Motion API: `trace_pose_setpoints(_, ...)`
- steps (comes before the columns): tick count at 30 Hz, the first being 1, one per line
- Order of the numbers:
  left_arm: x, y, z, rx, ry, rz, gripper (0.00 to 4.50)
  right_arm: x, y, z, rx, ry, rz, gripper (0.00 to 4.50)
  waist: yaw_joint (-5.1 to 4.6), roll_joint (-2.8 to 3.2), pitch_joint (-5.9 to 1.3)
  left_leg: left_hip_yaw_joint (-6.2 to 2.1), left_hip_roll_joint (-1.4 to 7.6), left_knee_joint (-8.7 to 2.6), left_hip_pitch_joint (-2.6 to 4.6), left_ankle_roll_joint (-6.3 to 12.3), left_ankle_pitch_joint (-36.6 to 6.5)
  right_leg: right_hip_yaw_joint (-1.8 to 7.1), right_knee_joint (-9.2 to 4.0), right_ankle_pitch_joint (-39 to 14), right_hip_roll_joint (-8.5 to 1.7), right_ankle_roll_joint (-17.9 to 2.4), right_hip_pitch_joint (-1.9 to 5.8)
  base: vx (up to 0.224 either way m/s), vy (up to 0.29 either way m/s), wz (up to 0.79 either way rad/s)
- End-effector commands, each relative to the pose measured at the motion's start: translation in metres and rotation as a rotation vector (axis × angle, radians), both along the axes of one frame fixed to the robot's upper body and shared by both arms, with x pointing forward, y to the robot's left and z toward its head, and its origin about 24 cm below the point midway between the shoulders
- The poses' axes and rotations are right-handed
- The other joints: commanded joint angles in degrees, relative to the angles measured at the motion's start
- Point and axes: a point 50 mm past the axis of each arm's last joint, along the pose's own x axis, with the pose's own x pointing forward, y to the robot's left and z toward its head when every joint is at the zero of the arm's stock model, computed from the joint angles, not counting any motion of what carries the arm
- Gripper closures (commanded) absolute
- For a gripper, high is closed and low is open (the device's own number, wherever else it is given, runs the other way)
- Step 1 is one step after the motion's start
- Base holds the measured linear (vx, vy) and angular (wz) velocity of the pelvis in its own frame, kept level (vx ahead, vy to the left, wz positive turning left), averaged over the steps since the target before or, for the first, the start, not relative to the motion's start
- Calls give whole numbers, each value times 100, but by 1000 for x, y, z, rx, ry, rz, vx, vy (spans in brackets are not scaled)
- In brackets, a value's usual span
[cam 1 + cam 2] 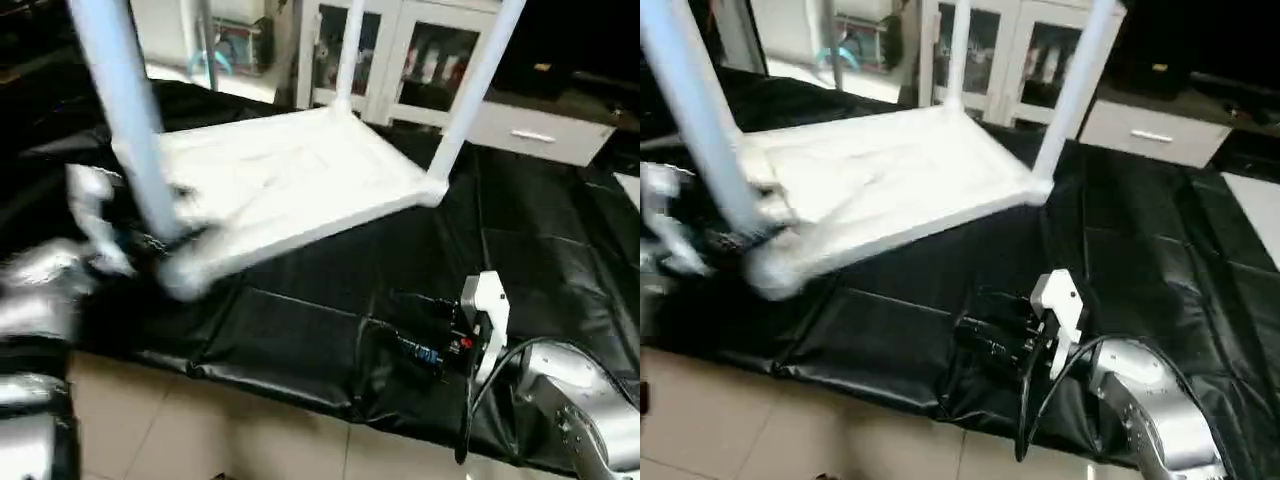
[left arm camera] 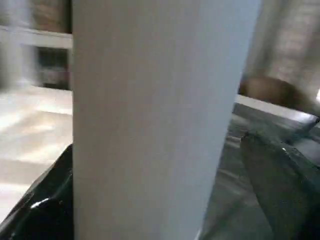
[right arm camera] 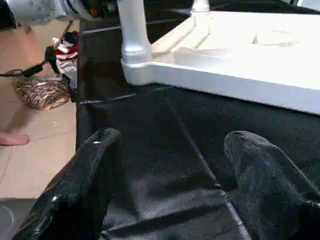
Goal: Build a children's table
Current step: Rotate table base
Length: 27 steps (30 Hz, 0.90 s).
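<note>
The children's table lies upside down on a black mat (image 1: pixel 520 240), its white tabletop (image 1: pixel 290 180) showing the ribbed underside. Four white legs stand up from corner sockets: a near-left one (image 1: pixel 125 100), a far-left one, a far one (image 1: pixel 350 50) and a right one (image 1: pixel 475 90). My left gripper (image 1: pixel 135 240) is at the base of the near-left leg (image 2: pixel 155 120), which stands between its wide-open fingers (image 2: pixel 280 190); I cannot tell whether they touch it. My right gripper (image 1: pixel 420 325) hovers open over the mat in front of the tabletop, its fingers (image 3: pixel 270 185) holding nothing.
White cabinets with glass doors (image 1: pixel 400 50) and a drawer unit (image 1: pixel 530 130) stand behind the mat. Tiled floor (image 1: pixel 200 430) runs along the mat's near edge. A patterned bundle (image 3: pixel 42 92) and a person's bare foot (image 3: pixel 12 137) are on the floor beside the mat.
</note>
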Motion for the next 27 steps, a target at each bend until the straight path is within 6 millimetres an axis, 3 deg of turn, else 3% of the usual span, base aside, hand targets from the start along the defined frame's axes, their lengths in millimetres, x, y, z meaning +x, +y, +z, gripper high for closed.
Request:
trace_pose_setpoints(1, 0, -26, -3, 25, 6, -95, 2, -1, -5, 4, -5, -14, -16, 95, -30, 132, -299, 50, 46, -526, 24, -122, -1868, 151, -321, -1367, -181, -1250, 258, 0, 0, 0)
trace_pose_setpoints(6, 3, -76, -5, 6, -3, -218, 2, -1, -4, 3, -7, -14, -15, 95, -50, 105, -293, 35, 39, -528, 8, -70, -2011, 146, -391, -1846, -188, -1072, 264, 0, 0, 0)
trace_pose_setpoints(7, 3, -82, -5, 5, 0, -235, 2, -1, -4, 4, -7, -15, -15, 95, -50, 83, -295, 40, 37, -518, 24, -57, -2042, 144, -416, -1978, -187, -1021, 250, 0, 0, 0)
trace_pose_setpoints(10, 3, -99, -7, 15, 11, -296, 2, -1, -4, 4, -8, -18, -15, 95, -53, 93, -296, 29, 38, -523, 8, -28, -1978, 146, -414, -1964, -177, -979, 253, 0, 0, 0)
trace_pose_setpoints(11, -1, -117, -8, 24, 19, -364, 2, 0, -3, 4, -7, -20, -15, 95, -55, 118, -305, 21, 41, -525, 3, -30, -1922, 144, -399, -1845, -178, -1007, 268, 0, 0, 0)
trace_pose_setpoints(16, -8, -153, -10, 31, 28, -495, 2, 0, -4, 4, -9, -22, -18, 95, -59, 80, -326, 46, 42, -497, -6, 65, -1667, 148, -373, -1425, -166, -1163, 285, 0, 0, 0)
trace_pose_setpoints(17, -11, -162, -11, 35, 28, -532, 2, 0, -4, 4, -9, -22, -18, 95, -68, 121, -328, 53, 34, -486, -11, 84, -1596, 148, -374, -1224, -154, -1214, 292, 0, 0, 0)
trace_pose_setpoints(19, -15, -183, -14, 50, 32, -592, 2, 0, -4, 4, -8, -25, -24, 95, -45, 97, -341, 62, 32, -467, -3, 156, -1448, 147, -347, -1021, -155, -1292, 306, 0, 0, 0)
trace_pose_setpoints(20, -17, -193, -14, 55, 25, -620, 2, 1, -4, 4, -7, -26, -27, 95, -36, 146, -332, 61, 30, -466, -8, 187, -1418, 151, -347, -1002, -159, -1321, 312, 0, 0, 0)
trace_pose_setpoints(21, -15, -208, -14, 62, 9, -603, 2, 1, -4, 4, -8, -27, -32, 95, -49, 115, -332, 69, 25, -463, -14, 210, -1443, 146, -370, -1071, -154, -1306, 318, 0, 0, 0)
trace_pose_setpoints(23, -10, -228, -14, 87, -26, -544, 2, 0, -4, 4, -9, -29, -36, 95, -37, 119, -337, 69, 21, -444, 4, 234, -1506, 141, -401, -1201, -160, -1254, 318, 0, 0, 0)
trace_pose_setpoints(24, -8, -230, -15, 103, -35, -511, 2, 0, -4, 4, -10, -29, -36, 95, -30, 111, -329, 62, 21, -447, -5, 231, -1507, 142, -405, -1244, -165, -1238, 320, 0, 0, 0)
trace_pose_setpoints(25, -5, -233, -15, 120, -44, -477, 2, 0, -4, 5, -12, -30, -36, 95, -51, 95, -307, 47, 5, -469, -58, 236, -1629, 134, -425, -1512, -156, -1129, 356, 0, 0, 0)
trace_pose_setpoints(27, -3, -232, -15, 129, -46, -458, 2, 0, -5, 5, -13, -32, -37, 95, -73, 76, -315, 24, -4, -468, -78, 234, -1672, 123, -454, -1998, -189, -907, 374, 0, 0, 0)
